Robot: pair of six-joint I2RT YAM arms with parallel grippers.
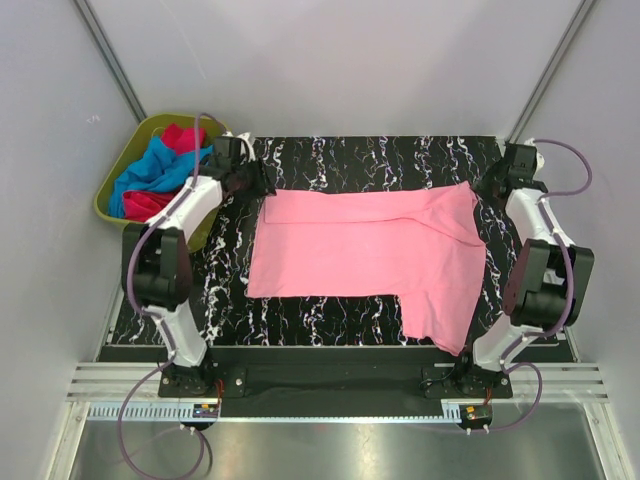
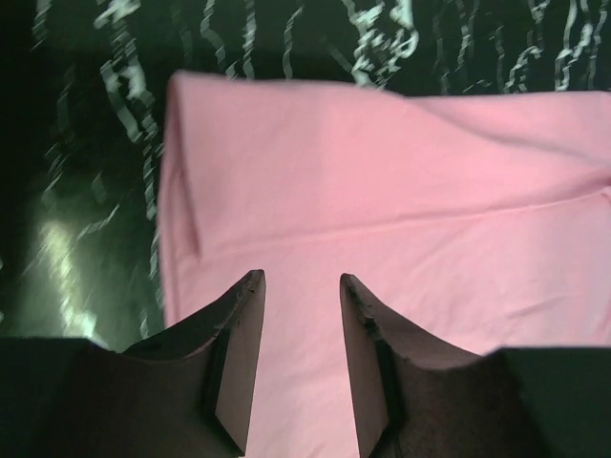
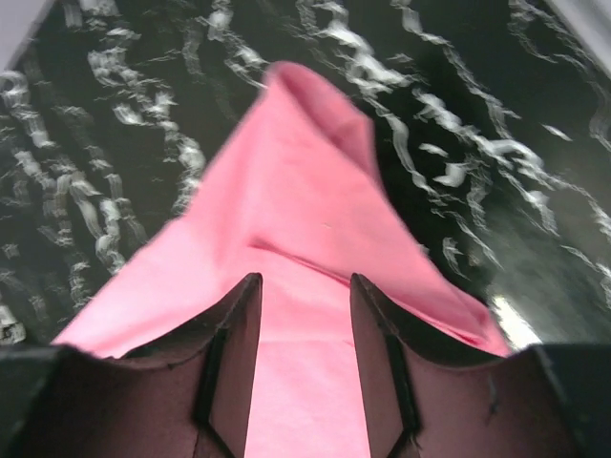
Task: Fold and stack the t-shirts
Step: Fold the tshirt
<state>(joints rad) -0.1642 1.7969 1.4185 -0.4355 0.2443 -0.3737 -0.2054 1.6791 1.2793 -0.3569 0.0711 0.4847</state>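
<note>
Both sets of jaws spread over the far corners of the light pink t-shirt (image 1: 370, 250) — nothing pinched

We see the left gripper (image 2: 301, 279) parted above the shirt's far-left corner and the right gripper (image 3: 304, 279) parted above its far-right corner, with only cloth showing through each gap. The shirt lies flat on the marbled table (image 1: 330, 155), its long axis running left to right between the two arms. The cloth spreads from both grippers toward the near edge. We'd judge the right arm nearer the flap trailing down at the near right. Only the top view shows that flap, and the other shirts (image 1: 160, 170) heaped in the green bin (image 1: 125, 165). The left wrist view shows a folded-over left edge, and the right wrist view shows a peaked corner
</note>
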